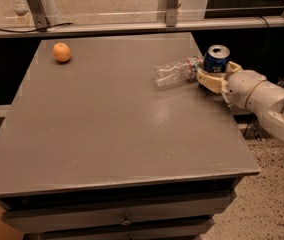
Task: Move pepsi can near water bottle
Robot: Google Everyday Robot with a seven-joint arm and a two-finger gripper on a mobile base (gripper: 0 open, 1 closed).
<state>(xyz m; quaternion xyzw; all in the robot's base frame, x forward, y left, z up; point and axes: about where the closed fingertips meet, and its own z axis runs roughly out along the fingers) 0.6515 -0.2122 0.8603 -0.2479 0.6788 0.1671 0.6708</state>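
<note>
The pepsi can (217,58), dark blue with a silver top, stands upright at the table's right edge. My gripper (217,72) comes in from the right and is shut on the can's lower part, with one cream finger (208,81) in front of it and the other behind. The water bottle (174,73), clear and crinkled, lies on its side just left of the can. Its cap end points toward the can, close to it or touching.
An orange (61,52) sits at the far left corner of the grey table (112,134). A metal rail and posts (132,26) run behind the table. My arm (267,101) hangs off the right edge over speckled floor.
</note>
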